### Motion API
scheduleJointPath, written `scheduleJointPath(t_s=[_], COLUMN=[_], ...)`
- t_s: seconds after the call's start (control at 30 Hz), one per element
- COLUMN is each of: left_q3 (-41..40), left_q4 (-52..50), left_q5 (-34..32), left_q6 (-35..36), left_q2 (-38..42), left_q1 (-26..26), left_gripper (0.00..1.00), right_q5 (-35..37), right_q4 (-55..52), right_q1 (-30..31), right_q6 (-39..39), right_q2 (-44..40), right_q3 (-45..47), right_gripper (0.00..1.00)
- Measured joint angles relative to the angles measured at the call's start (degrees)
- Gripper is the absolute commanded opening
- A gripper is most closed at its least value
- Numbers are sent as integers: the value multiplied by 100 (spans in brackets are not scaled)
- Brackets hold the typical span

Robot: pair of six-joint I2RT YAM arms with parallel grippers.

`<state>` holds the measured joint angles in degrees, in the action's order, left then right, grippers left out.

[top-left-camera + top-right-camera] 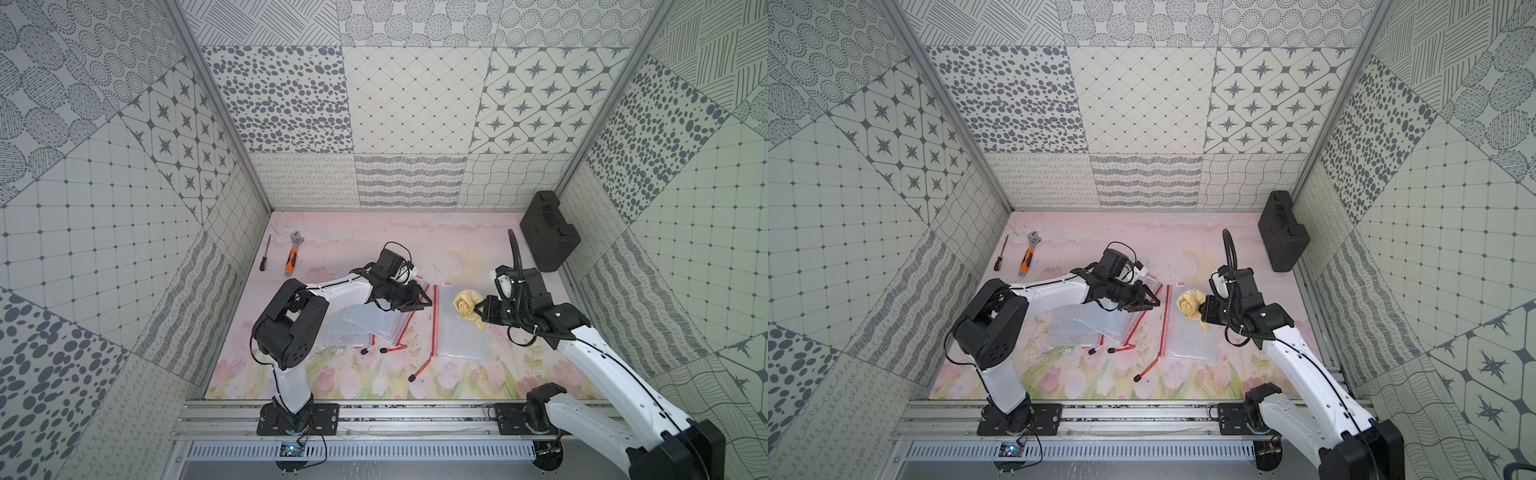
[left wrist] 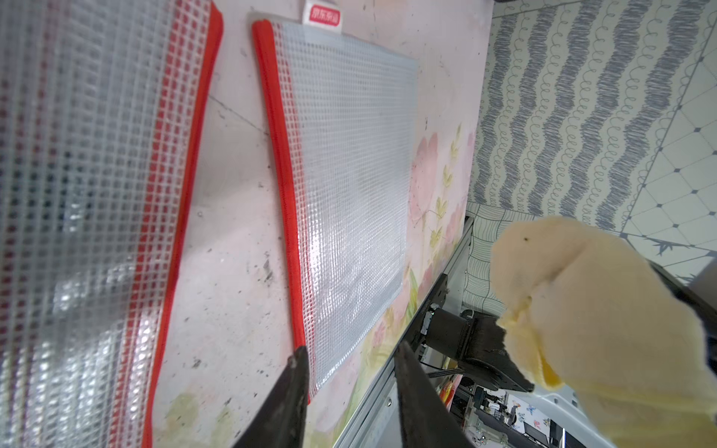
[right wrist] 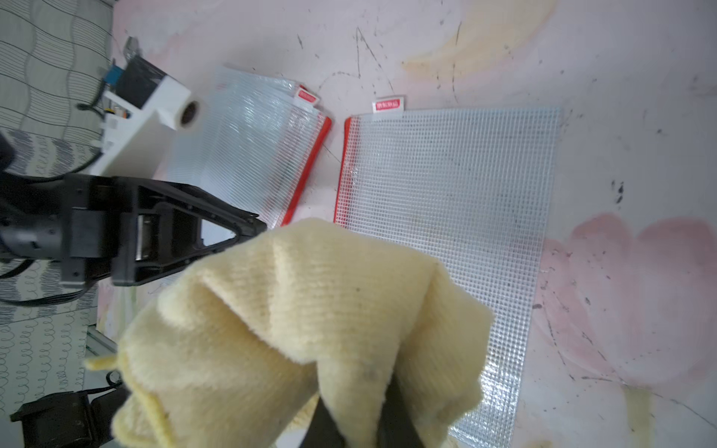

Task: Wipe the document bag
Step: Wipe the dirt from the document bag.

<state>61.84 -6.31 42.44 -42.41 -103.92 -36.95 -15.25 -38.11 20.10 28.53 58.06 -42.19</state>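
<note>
On the pink table [image 1: 353, 249] a see-through document bag [image 1: 461, 336] lies flat. Over it a yellow cloth [image 1: 466, 308] sits squeezed tight in the right claw [image 3: 361, 422]. The left claw [image 2: 351, 349] is half open and empty, beside the bag's red edge.

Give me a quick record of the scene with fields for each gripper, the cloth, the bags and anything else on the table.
Right gripper: shut on the yellow cloth
Left gripper: open, empty, over the edge of the stack of document bags
Single document bag: lying flat beside the stack, not touching it
Cloth position: above the single bag's far end; contact unclear
Other items: wrench, screwdriver, black case
</note>
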Motion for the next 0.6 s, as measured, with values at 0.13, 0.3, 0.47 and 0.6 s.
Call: scheduleJointPath(t_s=[0.13,0.3,0.47,0.6], left_q3=[-155,-157,7,208], left_q4=[-48,-24,83,98], left_q5=[0,17,42,20], left_q6=[144,229,203,201], left_q2=[-7,-146,-459,-739], left_q1=[0,-17,-221,-466], left_gripper=[40,40,39,39], right_q5=[-11,240,332,247], right_q4=[140,162,284,413], right_q1=[0,-55,-197,-291], right_q6=[68,254,407,470], right_q2=[614,1056,1558,1644], right_q3=[280,411,492,612], right_gripper=[0,0,0,0])
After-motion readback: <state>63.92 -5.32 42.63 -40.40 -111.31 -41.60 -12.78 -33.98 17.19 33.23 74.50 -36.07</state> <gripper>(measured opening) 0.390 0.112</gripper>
